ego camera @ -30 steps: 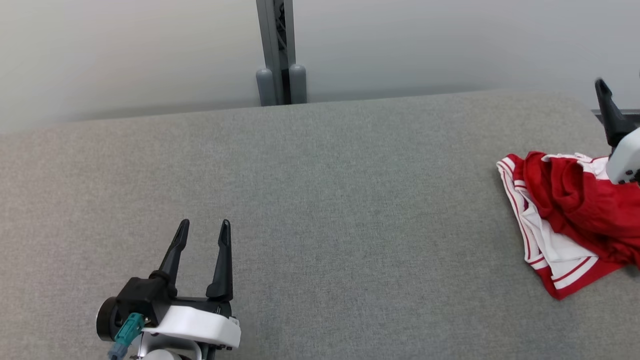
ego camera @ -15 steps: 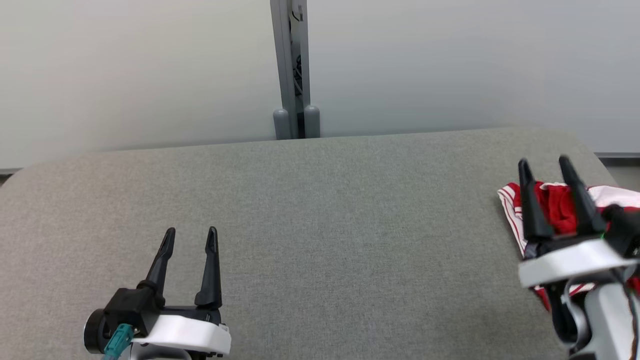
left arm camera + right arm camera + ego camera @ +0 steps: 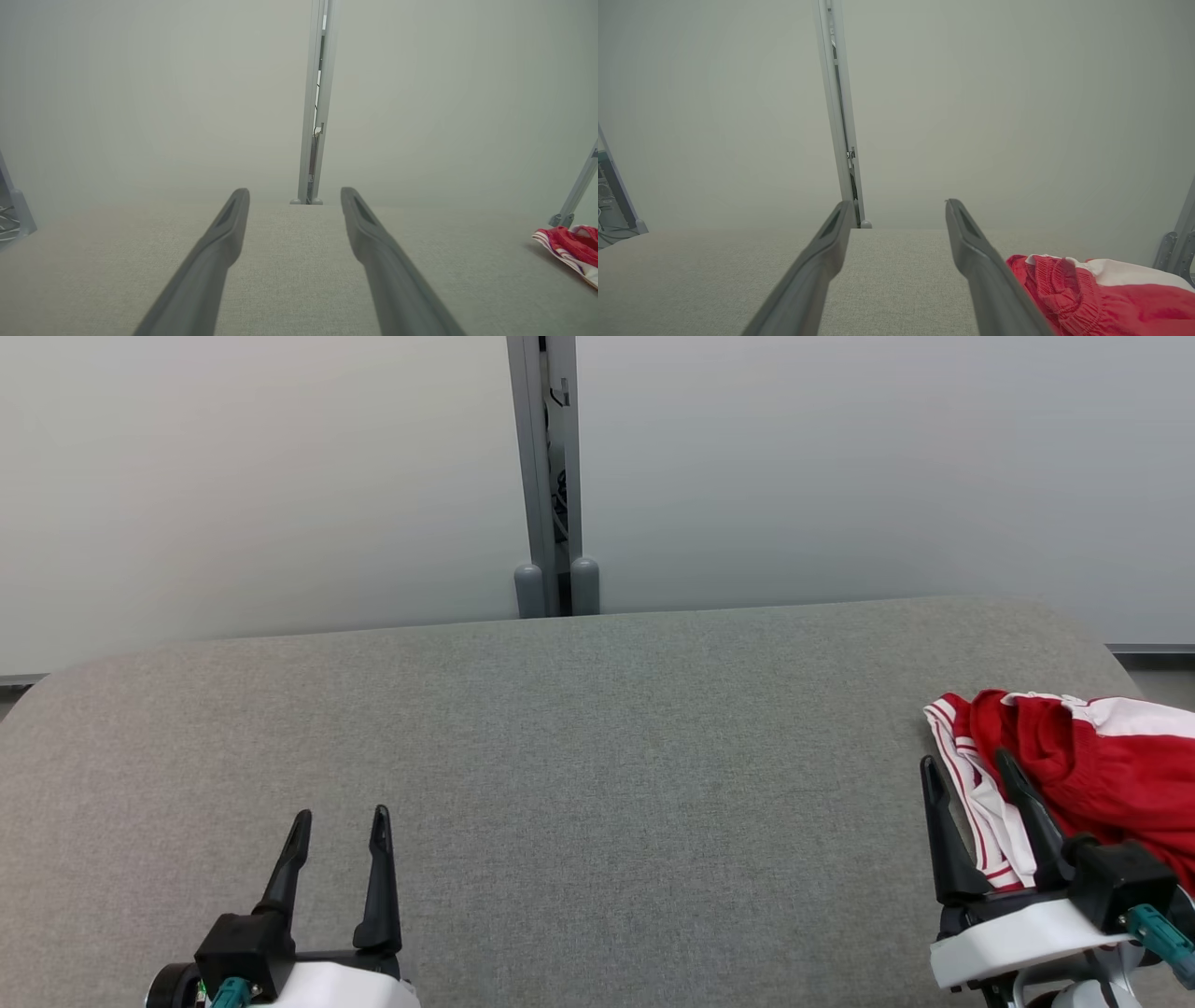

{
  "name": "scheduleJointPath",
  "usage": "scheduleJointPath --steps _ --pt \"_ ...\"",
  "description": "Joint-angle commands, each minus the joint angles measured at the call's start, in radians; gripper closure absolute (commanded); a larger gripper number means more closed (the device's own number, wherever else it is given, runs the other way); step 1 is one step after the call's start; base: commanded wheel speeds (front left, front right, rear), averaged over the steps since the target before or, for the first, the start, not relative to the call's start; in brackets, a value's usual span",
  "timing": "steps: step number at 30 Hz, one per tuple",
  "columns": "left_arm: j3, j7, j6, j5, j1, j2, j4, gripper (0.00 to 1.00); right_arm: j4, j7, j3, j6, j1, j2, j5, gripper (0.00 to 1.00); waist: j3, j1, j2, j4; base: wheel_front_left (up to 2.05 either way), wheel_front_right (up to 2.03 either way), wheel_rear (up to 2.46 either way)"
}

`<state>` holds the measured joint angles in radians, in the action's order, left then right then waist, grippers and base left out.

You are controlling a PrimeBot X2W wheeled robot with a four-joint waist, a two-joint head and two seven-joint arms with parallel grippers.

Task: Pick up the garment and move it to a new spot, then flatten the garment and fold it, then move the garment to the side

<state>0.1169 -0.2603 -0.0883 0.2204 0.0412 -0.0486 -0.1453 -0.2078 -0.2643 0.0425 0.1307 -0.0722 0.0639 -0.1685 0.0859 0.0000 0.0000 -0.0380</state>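
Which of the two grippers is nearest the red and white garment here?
The right gripper, at the head view's lower right: there it overlaps the striped edge of the garment. The left gripper is far off across the grey table.

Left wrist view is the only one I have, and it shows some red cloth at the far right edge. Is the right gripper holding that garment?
Observer: No. In the head view the right gripper is at the left edge of the garment, jaws open.
Operator: Is the garment flat?
Observer: No, it lies crumpled near the right end of the grey table, red cloth bunched over white striped trim.
Operator: Is it between the jaws?
Observer: No. In the right wrist view bare table lies between them; the garment is off to their right.
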Motion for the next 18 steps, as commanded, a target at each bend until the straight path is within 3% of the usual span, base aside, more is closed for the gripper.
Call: scheduleJointPath --steps 1,18 --pt "-0.002 -0.004 -0.008 0.004 0.010 -0.004 -0.002 0.00 0.001 -0.001 0.002 0.000 0.006 -0.002 0.004 0.00 0.001 0.0000 0.0000 0.000 0.00 0.00 0.00" --pt "-0.009 -0.004 -0.017 0.053 0.013 -0.004 -0.031 0.00 -0.019 -0.001 0.021 0.000 0.005 -0.011 0.018 0.00 0.006 0.0000 0.0000 0.012 0.00 0.00 0.00"
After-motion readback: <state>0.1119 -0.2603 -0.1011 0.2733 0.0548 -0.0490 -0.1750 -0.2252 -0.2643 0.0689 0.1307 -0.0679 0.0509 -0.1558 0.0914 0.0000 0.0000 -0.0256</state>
